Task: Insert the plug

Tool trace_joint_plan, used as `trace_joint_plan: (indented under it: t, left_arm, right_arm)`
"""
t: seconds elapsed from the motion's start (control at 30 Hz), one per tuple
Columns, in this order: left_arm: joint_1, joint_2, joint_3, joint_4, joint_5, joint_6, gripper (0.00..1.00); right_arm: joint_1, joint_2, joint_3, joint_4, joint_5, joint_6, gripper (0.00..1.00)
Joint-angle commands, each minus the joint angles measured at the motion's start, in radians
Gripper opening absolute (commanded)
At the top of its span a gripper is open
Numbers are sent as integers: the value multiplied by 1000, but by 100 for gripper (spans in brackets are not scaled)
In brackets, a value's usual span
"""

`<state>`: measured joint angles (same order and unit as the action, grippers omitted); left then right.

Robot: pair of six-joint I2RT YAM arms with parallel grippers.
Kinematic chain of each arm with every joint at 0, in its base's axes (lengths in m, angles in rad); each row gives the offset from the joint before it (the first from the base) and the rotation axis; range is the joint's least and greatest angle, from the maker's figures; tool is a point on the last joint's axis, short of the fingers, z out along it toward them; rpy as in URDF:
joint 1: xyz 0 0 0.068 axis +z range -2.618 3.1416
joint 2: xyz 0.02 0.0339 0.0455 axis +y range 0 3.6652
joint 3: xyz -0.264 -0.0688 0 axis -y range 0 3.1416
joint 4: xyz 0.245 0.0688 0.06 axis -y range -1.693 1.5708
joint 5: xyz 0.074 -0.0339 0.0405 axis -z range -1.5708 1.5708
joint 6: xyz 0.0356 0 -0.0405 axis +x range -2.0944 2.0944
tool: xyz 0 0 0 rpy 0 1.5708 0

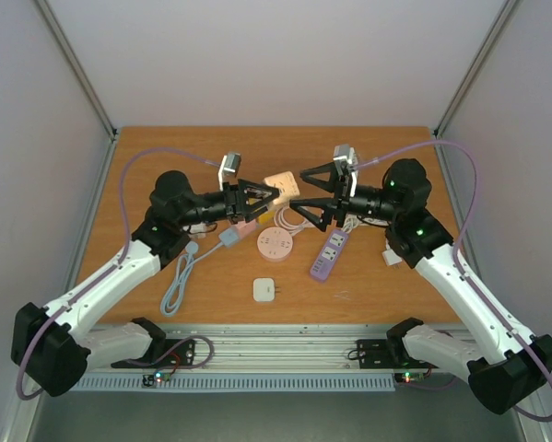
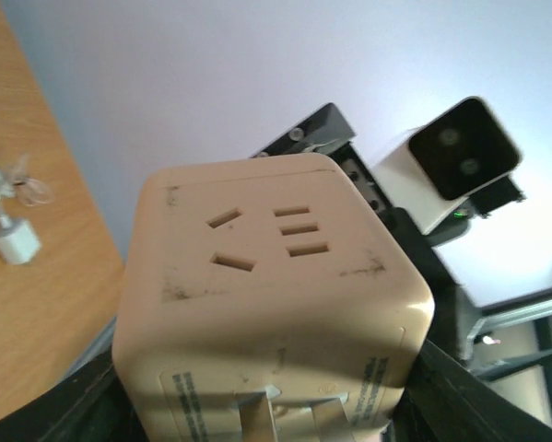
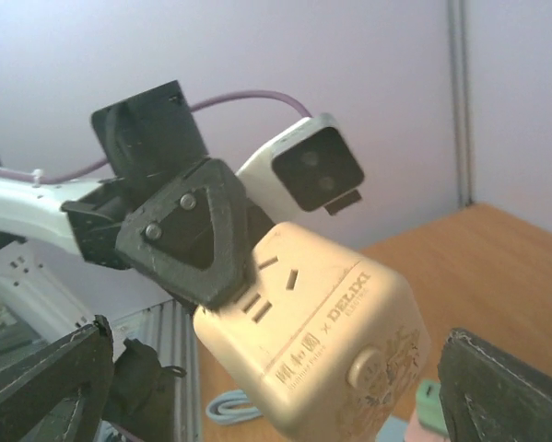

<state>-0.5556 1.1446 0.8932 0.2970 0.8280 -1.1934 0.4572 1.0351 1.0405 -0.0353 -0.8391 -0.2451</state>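
Note:
A beige cube socket adapter (image 1: 283, 187) hangs above the table's middle. My left gripper (image 1: 268, 192) is shut on it. In the left wrist view the cube (image 2: 276, 267) fills the frame, with its metal prongs (image 2: 257, 414) toward the camera. My right gripper (image 1: 303, 193) is open, its fingertips spread wide just right of the cube. In the right wrist view the cube (image 3: 322, 341) sits between and ahead of my open fingers (image 3: 45, 387), and a black left finger (image 3: 188, 230) presses its socket face. A purple power strip (image 1: 329, 254) lies on the table below the right gripper.
A pink round socket (image 1: 276, 245), a small white plug block (image 1: 265, 289), a light blue cable with its adapter (image 1: 179, 281) and a white charger (image 1: 391, 258) lie on the wooden table (image 1: 165, 184). White walls enclose three sides.

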Motion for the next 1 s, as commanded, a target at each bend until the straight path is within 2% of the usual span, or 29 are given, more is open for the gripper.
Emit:
trace_joint_plan:
  t: [0.0,0.23,0.37,0.67,0.97]
  left_arm:
    - [3,-40,-1,260,59,-249,46]
    - [3,-37,-1,420,77,-411,45]
    - [2,-29,-10,517,71,-480,45]
    - [2,-19,-11,542,69,-513,45]
    - [2,-5,-12,550,74,-525,45]
  right_arm:
    - [-2,33,10,196,-172,-72,96]
    - [-1,134,96,296,-285,-48,97]
    - [3,192,154,349,-372,10,94]
    - [17,272,183,637,-492,236,88]
    - [39,336,220,696,-506,320,79]
